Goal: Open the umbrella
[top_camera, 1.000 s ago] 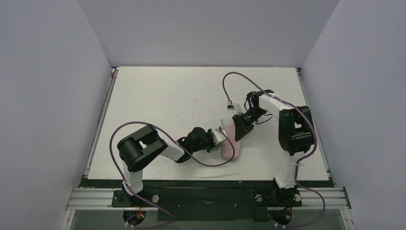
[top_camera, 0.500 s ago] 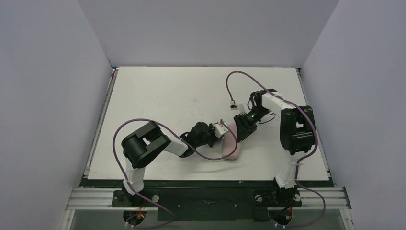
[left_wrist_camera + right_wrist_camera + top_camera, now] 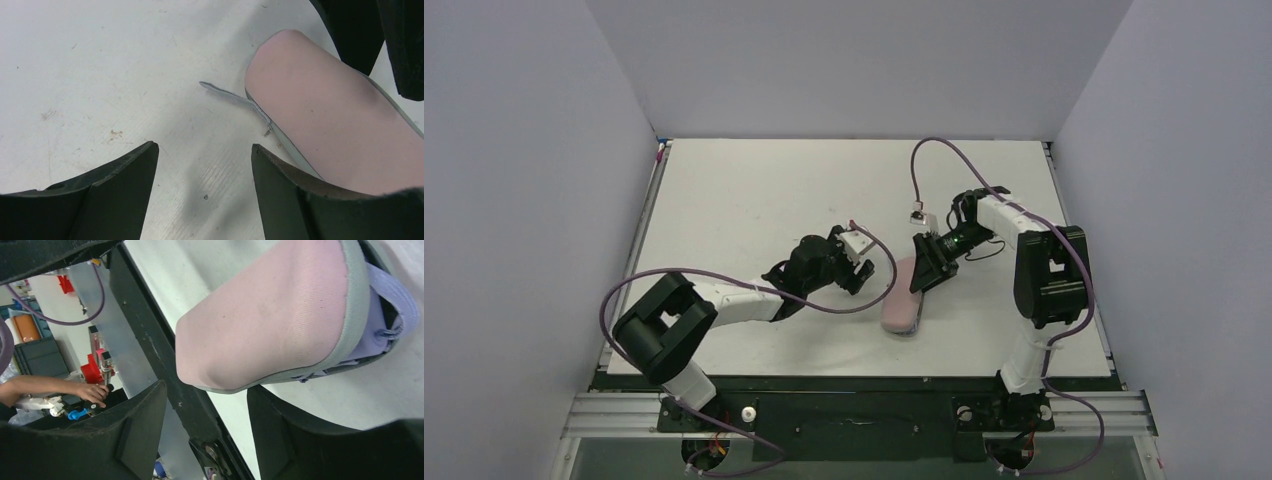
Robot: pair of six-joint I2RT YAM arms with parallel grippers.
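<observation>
You are working the earliest step: getting the umbrella (image 3: 381,304) out of its sleeve (image 3: 903,305), not yet opening it. The sleeve is lying on the table (image 3: 754,190) at about 5 o'clock from the table's centre. The umbrella is sitting inside it. Only a strip of lilac fabric and strap is showing through the unzipped grey edge in the right wrist view.

Your left gripper (image 3: 202,152) is hovering at the sleeve's 9 o'clock, just beside it, fingers spread and holding nothing. The zipper pull (image 3: 268,131) is lying just ahead of it, at the sleeve's near edge. Your right gripper (image 3: 206,390) is sitting at the sleeve's 2 o'clock side, fingers also apart, with the sleeve's rounded end just ahead of the gap. Whether they are touching the fabric, you cannot tell.

In my judgement, the next move is asking you to pin the sleeve with one gripper and draw the umbrella out through the open zip with the other.

Counting: you are seeing one sleeve, one umbrella, one zipper pull and two grippers.
</observation>
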